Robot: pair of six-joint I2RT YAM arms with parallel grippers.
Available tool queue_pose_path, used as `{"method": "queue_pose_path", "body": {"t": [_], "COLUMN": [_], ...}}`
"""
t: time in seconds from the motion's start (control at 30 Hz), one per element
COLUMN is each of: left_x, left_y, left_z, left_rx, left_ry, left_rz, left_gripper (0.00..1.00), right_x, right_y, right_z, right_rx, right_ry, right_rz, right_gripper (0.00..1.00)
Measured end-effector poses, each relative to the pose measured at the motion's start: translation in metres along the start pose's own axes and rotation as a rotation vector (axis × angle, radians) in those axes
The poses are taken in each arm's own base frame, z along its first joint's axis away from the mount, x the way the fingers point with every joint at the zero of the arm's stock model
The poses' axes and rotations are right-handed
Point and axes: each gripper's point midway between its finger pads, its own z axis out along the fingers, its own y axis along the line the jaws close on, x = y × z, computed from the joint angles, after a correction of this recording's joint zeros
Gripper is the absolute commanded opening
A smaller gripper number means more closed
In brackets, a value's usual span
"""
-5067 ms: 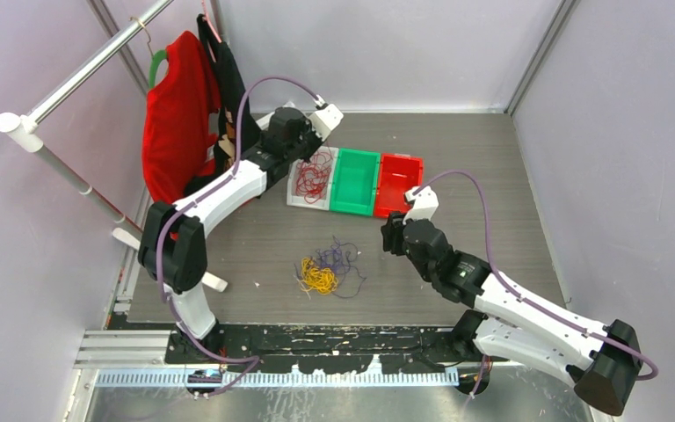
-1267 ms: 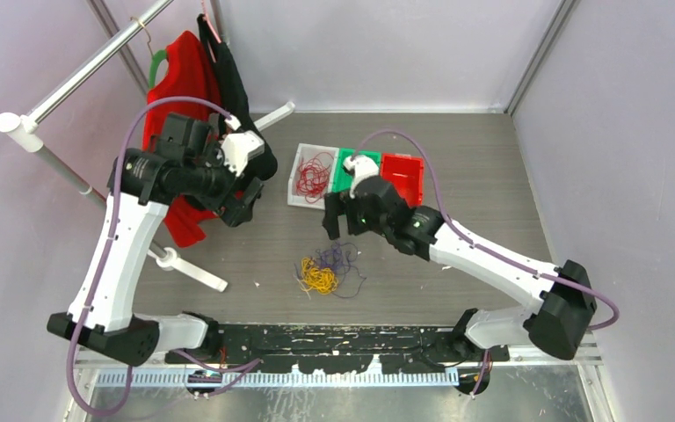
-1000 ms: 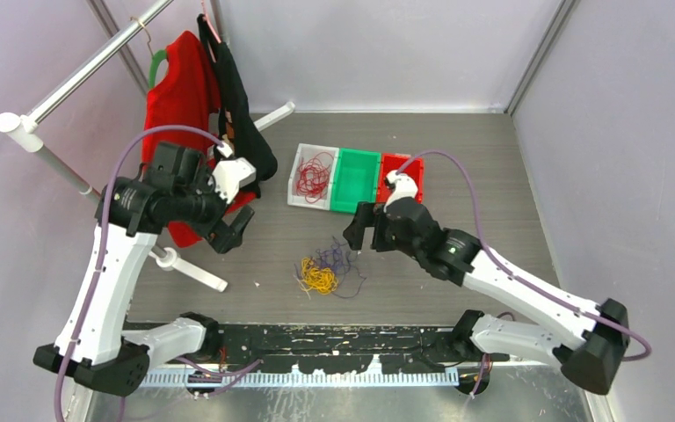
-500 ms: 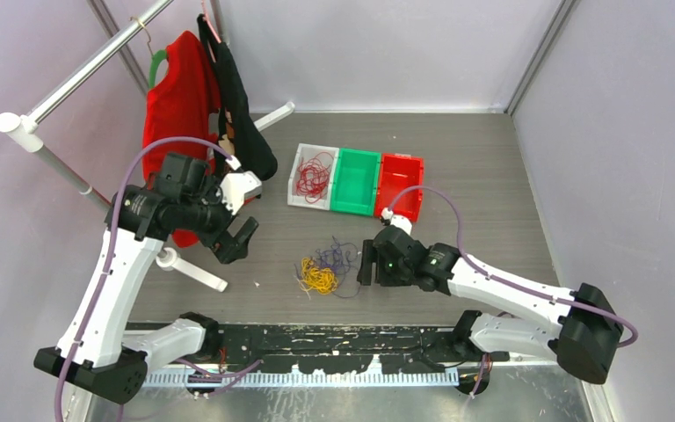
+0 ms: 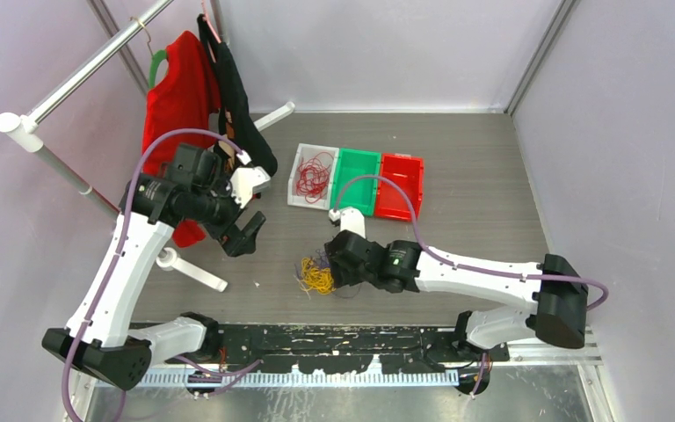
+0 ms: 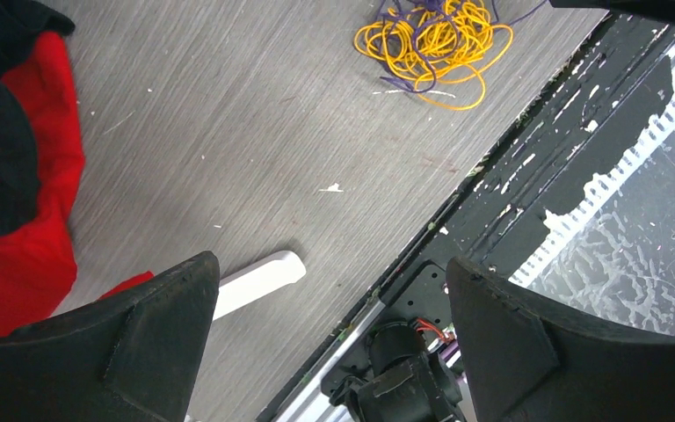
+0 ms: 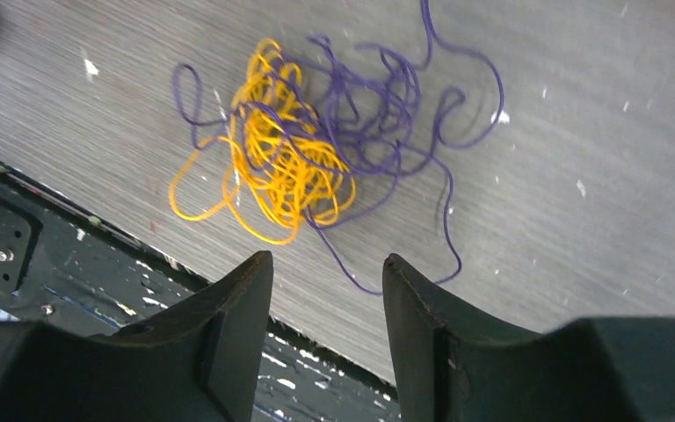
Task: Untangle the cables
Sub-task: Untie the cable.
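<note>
1. Yellow-and-purple cables (image 7: 299, 167) lie knotted together on the table (image 5: 475, 176), near its front edge. The red cables (image 5: 314, 176) sit apart in the white bin (image 5: 293, 199).
2. Right gripper (image 7: 327, 272) hovers over the tangle's right side. Its jaws stand at a narrow gap with nothing between them, likely lined up to pinch one strand.
3. Left gripper (image 6: 330, 290) hangs off to the left, spread wide and empty. It is probably kept clear until a second pull is needed.

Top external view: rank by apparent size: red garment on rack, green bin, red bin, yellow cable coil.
1. red fabric garment on the hanger
2. green plastic bin and red plastic bin: look alike, not ranked
3. yellow-orange coiled cable bundle
</note>
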Motion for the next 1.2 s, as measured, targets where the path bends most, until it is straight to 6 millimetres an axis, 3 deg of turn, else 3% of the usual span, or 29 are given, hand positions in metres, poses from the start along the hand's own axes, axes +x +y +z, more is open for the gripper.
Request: {"method": "queue_pose_path", "body": {"t": [0.1,0.2,0.33,0.43,0.53,0.67,0.77,0.97,1.2], "left_x": [-0.003,-0.006,-0.007,-0.006,-0.007,-0.007,-0.007,-0.009,-0.009], "left_y": [0.000,0.002,0.002,0.003,0.003,0.003,0.003,0.004,-0.003], "left_z": [0.001,0.001,0.001,0.001,0.001,0.001,0.001,-0.001,-0.003], "left_rx": [0.001,-0.002,-0.005,-0.008,-0.009,-0.009,-0.011,-0.018,0.014], "left_ry": [-0.013,-0.024,-0.026,-0.025,-0.027,-0.027,-0.025,-0.030,-0.044], "left_rz": [0.004,0.007,0.007,0.007,0.006,0.000,0.000,0.004,0.036], "left_gripper": [1.00,1.00,1.00,1.00,1.00,1.00,1.00,1.00,0.97], "right_x": [-0.013,-0.010,0.012,0.032,0.039,0.031,0.025,0.009,-0.034], "right_y": [0.016,0.030,0.049,0.045,0.038,0.036,0.033,0.044,0.075], "right_z": [-0.007,-0.002,0.030,0.050,0.062,0.072,0.073,0.049,-0.013], "right_rx": [-0.034,-0.070,-0.116,-0.100,-0.061,-0.016,0.006,-0.062,-0.262], "right_ry": [-0.067,-0.051,0.048,0.115,0.148,0.130,0.108,0.062,-0.106], "right_rz": [-0.072,-0.146,-0.247,-0.334,-0.408,-0.481,-0.504,-0.477,-0.364], "right_gripper": [0.53,0.52,0.52,0.50,0.41,0.18,0.11,0.08,0.06]}}
